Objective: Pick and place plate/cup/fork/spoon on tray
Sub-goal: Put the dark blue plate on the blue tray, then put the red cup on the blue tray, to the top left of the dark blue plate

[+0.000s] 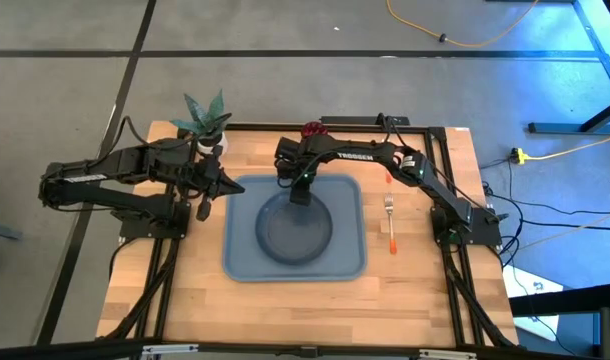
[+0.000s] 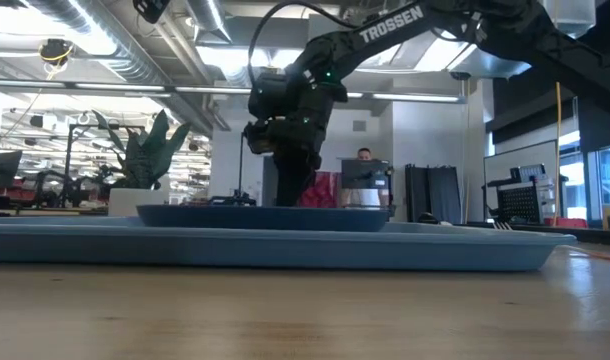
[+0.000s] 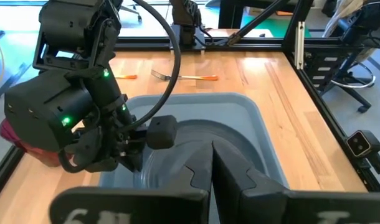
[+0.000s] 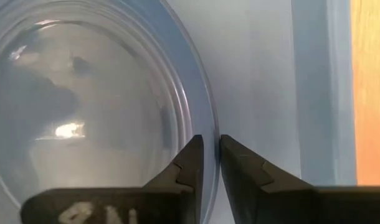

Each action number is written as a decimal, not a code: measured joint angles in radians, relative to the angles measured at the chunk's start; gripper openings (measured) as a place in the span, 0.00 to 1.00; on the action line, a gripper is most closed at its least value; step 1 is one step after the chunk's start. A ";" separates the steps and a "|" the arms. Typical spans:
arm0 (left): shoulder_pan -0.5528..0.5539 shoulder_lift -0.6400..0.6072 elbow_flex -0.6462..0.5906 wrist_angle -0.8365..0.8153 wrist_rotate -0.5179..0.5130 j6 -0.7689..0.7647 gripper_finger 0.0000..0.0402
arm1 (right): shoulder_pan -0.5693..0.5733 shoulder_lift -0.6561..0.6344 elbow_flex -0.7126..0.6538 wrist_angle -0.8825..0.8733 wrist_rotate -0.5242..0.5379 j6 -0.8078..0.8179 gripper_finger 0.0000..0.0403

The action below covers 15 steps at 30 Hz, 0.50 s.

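The dark grey-blue plate (image 1: 295, 232) lies flat on the light blue-grey tray (image 1: 350, 262) in the middle of the table. My right gripper (image 4: 212, 149) points down over the plate's far rim, slightly open, one finger on each side of that rim. My left gripper (image 3: 212, 157) hangs shut above the tray's left edge and holds nothing. The fork (image 1: 390, 220) lies on the wood right of the tray, tines toward the far edge. The dark red cup (image 1: 312, 129) stands at the table's far edge behind the right arm. The spoon I cannot make out. My right gripper comes from above with its fingers (image 4: 189, 163) astride the plate's far rim (image 4: 205, 127), one inside the plate and one outside. A thin gap shows between them; I cannot tell whether they touch the rim. The plate rests flat on the tray.
A white pot with a green plant (image 1: 207, 122) stands at the far left corner. Black frame rails (image 1: 440, 150) run along the table's far and right sides. Bare wood lies near the front edge (image 1: 305, 310) and right of the tray.
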 joint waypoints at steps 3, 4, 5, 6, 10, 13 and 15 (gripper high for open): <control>0.000 0.000 0.000 0.000 -0.001 0.000 0.00 | 0.001 0.000 0.009 -0.026 -0.001 0.000 0.15; 0.000 0.000 0.000 0.000 -0.001 0.000 0.00 | 0.001 0.000 0.018 -0.040 -0.001 0.000 0.15; 0.000 0.000 0.000 0.000 -0.002 -0.001 0.00 | 0.001 0.000 0.030 -0.046 -0.001 0.000 0.15; 0.000 0.000 0.000 0.000 -0.002 -0.005 0.00 | 0.001 0.000 0.045 -0.055 -0.001 0.000 0.15; 0.000 0.000 0.000 0.000 -0.038 -0.061 0.00 | 0.001 0.000 0.142 -0.135 -0.001 0.000 0.15; 0.000 0.000 0.000 0.000 -0.091 -0.111 0.00 | 0.005 0.000 0.263 -0.251 -0.001 0.008 0.15; 0.000 0.000 0.000 0.000 -0.137 -0.113 0.01 | 0.011 -0.025 0.297 -0.279 0.010 0.027 0.15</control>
